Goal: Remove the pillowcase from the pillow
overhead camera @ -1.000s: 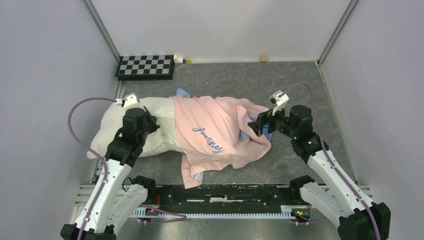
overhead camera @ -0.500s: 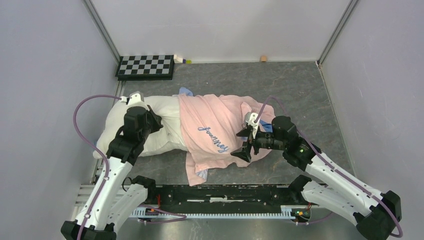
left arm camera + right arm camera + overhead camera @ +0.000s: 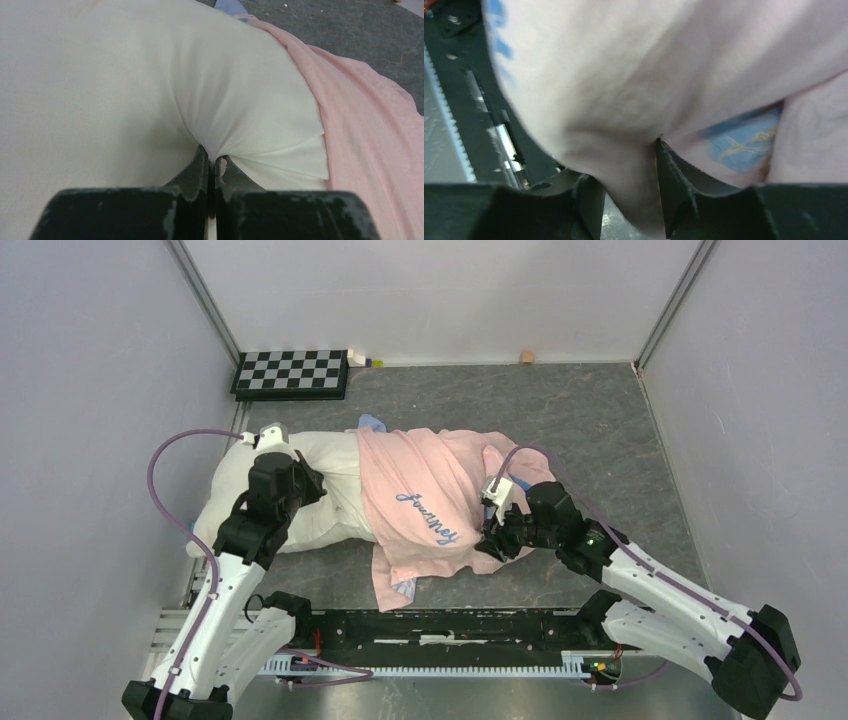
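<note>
The pillow (image 3: 338, 455) lies on the table (image 3: 600, 420), its right half inside the pink pillowcase (image 3: 420, 475). The left gripper (image 3: 212, 167) pinches the pillow's bare fabric, fingers together; the right gripper (image 3: 629, 195) is closing on a fold at the pillowcase's near right edge

Checkerboard (image 3: 291, 373) far-left corner; small tan block (image 3: 526, 357) by back wall; grey tabletop (image 3: 600, 420).
</note>
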Tool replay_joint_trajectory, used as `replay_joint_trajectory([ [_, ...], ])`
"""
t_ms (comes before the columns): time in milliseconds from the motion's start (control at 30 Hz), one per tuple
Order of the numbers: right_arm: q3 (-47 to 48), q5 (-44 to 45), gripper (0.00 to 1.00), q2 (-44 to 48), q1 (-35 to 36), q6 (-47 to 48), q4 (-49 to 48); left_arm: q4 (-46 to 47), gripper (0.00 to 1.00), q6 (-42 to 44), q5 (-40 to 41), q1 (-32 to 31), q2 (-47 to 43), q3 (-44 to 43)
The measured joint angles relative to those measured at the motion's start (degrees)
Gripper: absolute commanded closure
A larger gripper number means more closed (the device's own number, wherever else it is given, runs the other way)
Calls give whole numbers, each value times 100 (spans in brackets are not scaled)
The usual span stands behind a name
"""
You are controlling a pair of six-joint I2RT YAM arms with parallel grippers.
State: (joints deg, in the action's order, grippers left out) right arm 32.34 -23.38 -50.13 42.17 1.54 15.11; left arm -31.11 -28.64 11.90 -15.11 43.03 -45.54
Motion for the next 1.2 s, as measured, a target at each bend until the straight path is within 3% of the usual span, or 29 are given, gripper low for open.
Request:
replay_joint_trajectory([
  [33, 0, 201, 93, -68, 11, -61, 55, 0, 98, 0, 4, 0, 0, 0],
  [67, 0, 481, 100, -136, 17, -111, 131, 0, 98, 0, 20, 0, 0, 0],
  [333, 66, 2747, 100, -101, 50, -485, 330, -103, 98, -7, 308, -46, -20, 0],
  [733, -109, 6767, 100, 1670, 177, -2430, 225, -448, 98, -223, 1143, -177, -562, -4],
  [933, -249, 7997, 100, 2269, 186, -3246, 579, -527, 98, -321, 1349, -197, -686, -4],
  [1200, -216, 9709, 100, 2302, 42, -4380, 1679, -811, 98, -321, 2177, -79, -632, -4],
])
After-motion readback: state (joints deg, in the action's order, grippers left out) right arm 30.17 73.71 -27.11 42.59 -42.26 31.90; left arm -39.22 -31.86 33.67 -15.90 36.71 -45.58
